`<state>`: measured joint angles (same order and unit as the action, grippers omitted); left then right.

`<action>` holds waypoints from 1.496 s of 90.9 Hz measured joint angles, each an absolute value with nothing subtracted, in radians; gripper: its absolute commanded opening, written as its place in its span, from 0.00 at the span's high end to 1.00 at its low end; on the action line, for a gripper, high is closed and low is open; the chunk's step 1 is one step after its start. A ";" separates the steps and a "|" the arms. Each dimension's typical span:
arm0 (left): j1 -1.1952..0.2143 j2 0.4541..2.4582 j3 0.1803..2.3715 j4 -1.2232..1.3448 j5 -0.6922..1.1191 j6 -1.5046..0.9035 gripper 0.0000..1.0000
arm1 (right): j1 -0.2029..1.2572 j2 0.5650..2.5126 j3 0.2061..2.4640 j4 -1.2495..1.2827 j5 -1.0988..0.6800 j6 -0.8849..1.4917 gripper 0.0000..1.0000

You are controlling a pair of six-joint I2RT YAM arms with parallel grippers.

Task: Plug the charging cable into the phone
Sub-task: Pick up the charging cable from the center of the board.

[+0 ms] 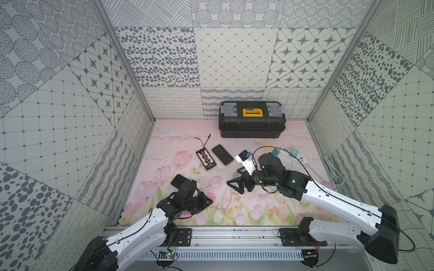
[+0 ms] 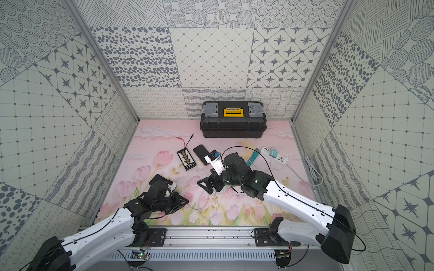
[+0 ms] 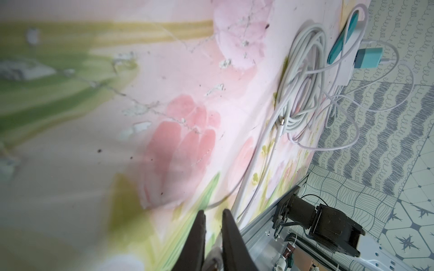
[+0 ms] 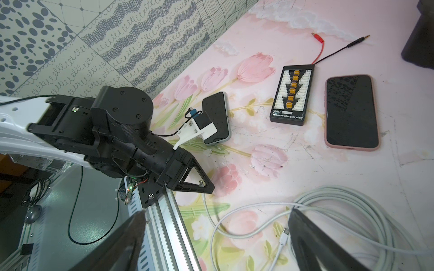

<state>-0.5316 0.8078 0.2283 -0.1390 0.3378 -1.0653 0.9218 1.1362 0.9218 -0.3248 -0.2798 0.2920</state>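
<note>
Two phones lying flat on floral mat (image 4: 305, 164): pink-cased black phone (image 4: 351, 111) just beside black charging board (image 4: 291, 93), open mat round its other edges; grey-rimmed dark phone (image 4: 217, 117) well apart, nearer left gripper (image 4: 206, 187), jaws narrow, pinching thin white charging cable (image 4: 283, 239). Jaws of right gripper (image 4: 216, 215) gaping wide, empty, w/ cable's plug lying btwn them.
</note>
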 measured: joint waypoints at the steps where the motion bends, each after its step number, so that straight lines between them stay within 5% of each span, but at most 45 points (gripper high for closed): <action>1: -0.532 0.807 0.228 -0.139 0.338 -1.064 0.85 | 0.922 1.137 0.922 -0.325 -0.280 0.292 0.03; 84: -0.532 0.713 0.255 -0.257 0.319 -1.018 0.79 | 0.925 1.202 0.909 -0.315 -0.334 0.303 0.03; 136: -0.532 0.651 0.281 -0.328 0.321 -0.996 1.00 | 0.925 1.204 0.885 -0.282 -0.355 0.306 0.03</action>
<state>-0.5316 0.6510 0.2813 -0.3279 0.3206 -0.9958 0.9253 1.2041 0.8848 -0.2817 -0.3546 0.3061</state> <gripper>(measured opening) 0.122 0.970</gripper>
